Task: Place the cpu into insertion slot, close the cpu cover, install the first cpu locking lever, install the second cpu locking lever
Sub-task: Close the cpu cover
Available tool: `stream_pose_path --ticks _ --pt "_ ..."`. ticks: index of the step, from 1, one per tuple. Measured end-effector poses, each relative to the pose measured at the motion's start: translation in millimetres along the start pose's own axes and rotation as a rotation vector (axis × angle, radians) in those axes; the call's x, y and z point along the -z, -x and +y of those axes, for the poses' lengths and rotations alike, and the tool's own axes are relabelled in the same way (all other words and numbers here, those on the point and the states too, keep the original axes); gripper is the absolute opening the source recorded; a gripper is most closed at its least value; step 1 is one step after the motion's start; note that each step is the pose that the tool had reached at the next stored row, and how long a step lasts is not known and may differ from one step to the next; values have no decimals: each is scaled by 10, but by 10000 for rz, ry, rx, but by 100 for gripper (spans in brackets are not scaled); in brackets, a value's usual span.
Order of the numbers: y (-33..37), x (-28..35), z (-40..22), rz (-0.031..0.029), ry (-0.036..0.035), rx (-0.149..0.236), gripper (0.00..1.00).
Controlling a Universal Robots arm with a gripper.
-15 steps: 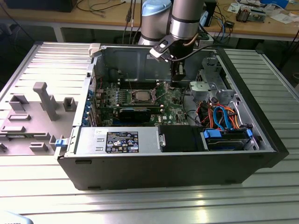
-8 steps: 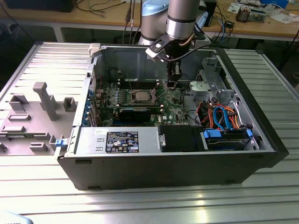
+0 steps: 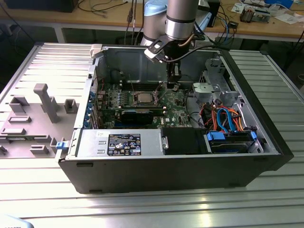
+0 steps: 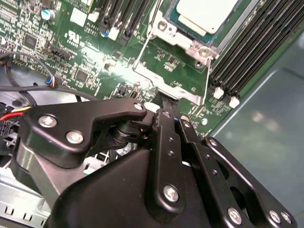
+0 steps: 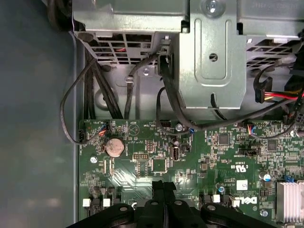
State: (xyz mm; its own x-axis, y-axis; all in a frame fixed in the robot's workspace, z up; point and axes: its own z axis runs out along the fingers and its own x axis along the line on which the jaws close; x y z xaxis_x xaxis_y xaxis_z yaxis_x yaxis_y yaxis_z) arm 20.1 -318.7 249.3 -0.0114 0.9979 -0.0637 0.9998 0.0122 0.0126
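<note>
The cpu (image 4: 207,14) shows its silvery top and sits in the insertion slot (image 3: 144,99) on the green board. The silver cpu cover (image 4: 186,42) is open, raised up at the socket's right side. Thin wire levers (image 4: 143,45) run along the socket's sides; I cannot tell whether they are latched. In the exterior view my gripper (image 3: 174,85) hangs over the board to the right of the socket. Its black fingertips (image 5: 158,188) are pressed together, with nothing between them. In the second wrist view the gripper (image 4: 166,105) ends close to the socket's silver bracket edge (image 4: 166,88).
Long black memory slots (image 4: 247,52) flank the socket. A metal drive cage (image 5: 211,52) with black cables (image 5: 95,80) stands beyond the board's edge. Case walls (image 3: 247,90) enclose the work area. A grey fixture plate (image 3: 28,118) lies at the exterior view's left.
</note>
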Motion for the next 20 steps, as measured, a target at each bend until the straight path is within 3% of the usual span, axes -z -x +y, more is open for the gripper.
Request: stream_pose_path --ticks 20 --pt "-4 -13 -221 0 0 -1 11"
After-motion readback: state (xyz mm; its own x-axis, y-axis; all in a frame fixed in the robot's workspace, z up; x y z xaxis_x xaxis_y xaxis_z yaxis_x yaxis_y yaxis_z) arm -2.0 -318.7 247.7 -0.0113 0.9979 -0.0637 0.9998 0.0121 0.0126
